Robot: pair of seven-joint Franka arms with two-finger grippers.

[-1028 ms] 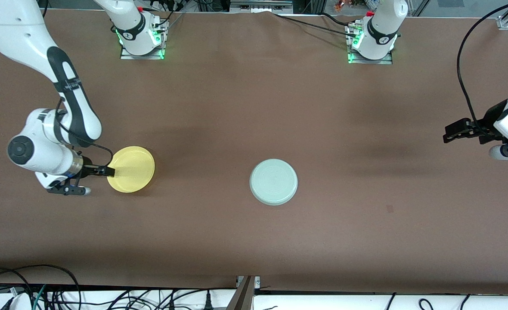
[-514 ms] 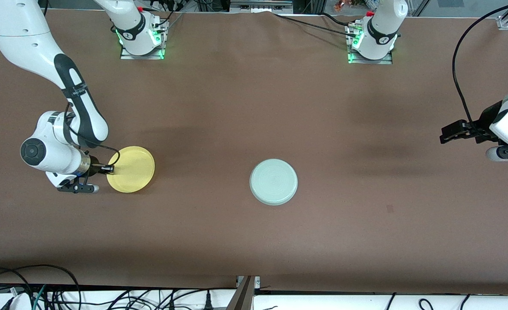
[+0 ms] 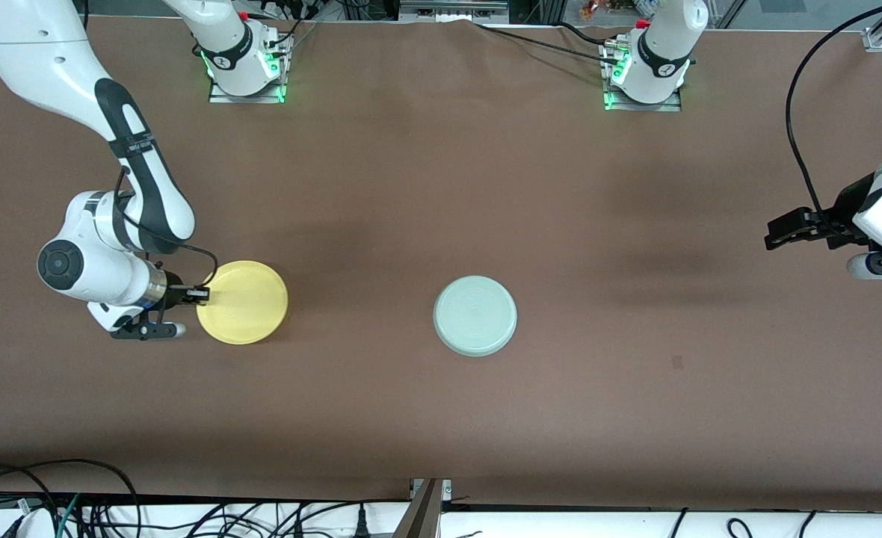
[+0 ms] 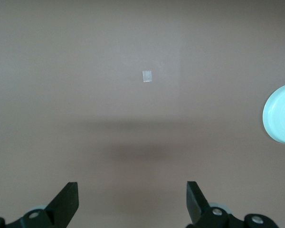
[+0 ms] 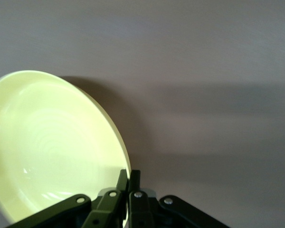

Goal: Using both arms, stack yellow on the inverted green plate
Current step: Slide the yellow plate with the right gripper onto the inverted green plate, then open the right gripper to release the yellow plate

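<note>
The yellow plate [image 3: 243,302] is at the right arm's end of the table, right way up. My right gripper [image 3: 202,294] is shut on its rim; in the right wrist view the fingers pinch the rim [image 5: 128,176] of the yellow plate [image 5: 52,142], which stands tilted above the table. The green plate [image 3: 475,315] lies right way up in the middle of the table, rings showing, and its edge shows in the left wrist view [image 4: 281,114]. My left gripper [image 3: 773,234] is open and empty, waiting in the air over the left arm's end of the table [image 4: 132,190].
A small pale mark [image 4: 147,76] lies on the brown tabletop. Both arm bases [image 3: 243,63] stand along the table's edge farthest from the camera. Cables [image 3: 75,508] hang along the edge nearest the camera.
My right gripper has carried the yellow plate a little toward the green plate. The left arm has barely moved.
</note>
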